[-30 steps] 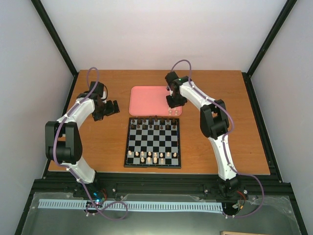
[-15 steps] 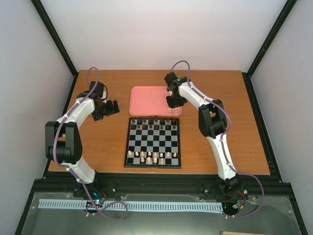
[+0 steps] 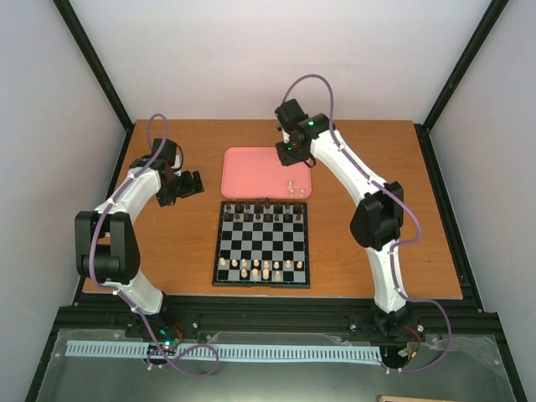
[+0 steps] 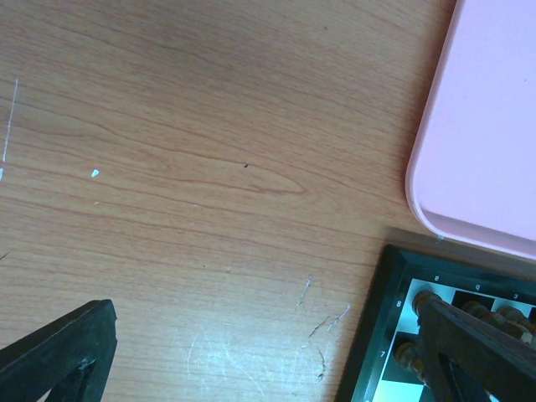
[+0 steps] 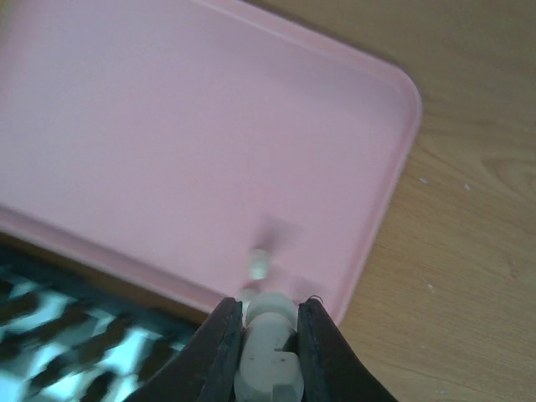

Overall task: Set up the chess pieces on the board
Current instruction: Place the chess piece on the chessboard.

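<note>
Top external: my right claw [image 3: 289, 151] hangs above the far right of the pink tray [image 3: 251, 167], well apart from the board [image 3: 261, 286]. Cream chess pieces [image 3: 255, 268] stand on its near rows, so a careless lowering could topple neighbours.

Left wrist: my left claw [image 4: 264, 335] gapes, holding nothing, beside the board's far left corner.

Right wrist: the right claw is clenched on one cream piece [image 5: 266, 360]. Pinched so narrowly, it might twist or slip out in transit.

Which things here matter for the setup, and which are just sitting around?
Job:
- held cream piece in right gripper
- loose cream pieces
- board

Lying about:
- pink tray
- dark brown pieces
</note>
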Available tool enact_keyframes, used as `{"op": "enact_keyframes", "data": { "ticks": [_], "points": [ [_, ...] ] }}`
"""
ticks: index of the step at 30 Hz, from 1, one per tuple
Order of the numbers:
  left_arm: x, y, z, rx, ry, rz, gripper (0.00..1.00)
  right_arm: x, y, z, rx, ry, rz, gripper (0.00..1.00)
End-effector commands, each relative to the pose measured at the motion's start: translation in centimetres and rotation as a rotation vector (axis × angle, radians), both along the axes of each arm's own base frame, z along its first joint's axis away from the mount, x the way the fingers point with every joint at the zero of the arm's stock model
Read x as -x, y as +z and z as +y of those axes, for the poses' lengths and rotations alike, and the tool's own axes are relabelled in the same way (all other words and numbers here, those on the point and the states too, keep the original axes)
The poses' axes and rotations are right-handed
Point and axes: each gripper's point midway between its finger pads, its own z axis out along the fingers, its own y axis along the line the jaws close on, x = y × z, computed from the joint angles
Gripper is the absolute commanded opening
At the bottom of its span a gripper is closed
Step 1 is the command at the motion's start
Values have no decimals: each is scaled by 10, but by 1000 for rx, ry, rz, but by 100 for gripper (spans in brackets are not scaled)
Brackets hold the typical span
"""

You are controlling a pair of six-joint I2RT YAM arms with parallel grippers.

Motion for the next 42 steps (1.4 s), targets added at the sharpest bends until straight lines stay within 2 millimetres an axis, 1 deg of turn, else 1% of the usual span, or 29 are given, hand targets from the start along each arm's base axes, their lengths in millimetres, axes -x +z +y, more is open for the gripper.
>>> {"op": "enact_keyframes", "data": {
  "ticks": [1,5,7,9,10,11,16,19,22,25,28,33,37,42],
  "points": [
    [-2,16,-1,3,-1,-29,100,55,54,60,-70,136,-46,13],
    [6,11,-2,18,6,-20,100,120,57,122,-86,290,-17,13],
    [12,9,-3,21,10,-15,100,154,57,148,-100,361,2,13],
    [16,8,-3,27,11,-13,100,184,57,168,-117,422,22,13],
    [18,8,-3,28,12,-14,100,200,50,173,-109,450,46,13],
    [20,8,-3,27,11,-13,100,214,47,177,-111,479,62,13],
    [27,8,-1,15,10,-19,100,287,17,185,-120,627,150,13],
    [30,7,0,11,11,-24,100,315,-1,185,-128,692,188,13],
    [32,5,-1,15,10,-24,100,325,-11,188,-123,738,178,13],
    [33,3,-1,19,15,-25,100,327,-15,197,-133,768,160,13],
    [35,4,-1,21,17,-31,100,331,-23,203,-130,801,169,13],
    [37,9,1,16,23,-45,100,336,-39,205,-108,842,204,14],
    [37,11,1,12,26,-51,100,337,-54,202,-65,863,224,14],
    [36,12,2,9,27,-57,100,338,-65,202,-40,878,241,14]
  ]
}}
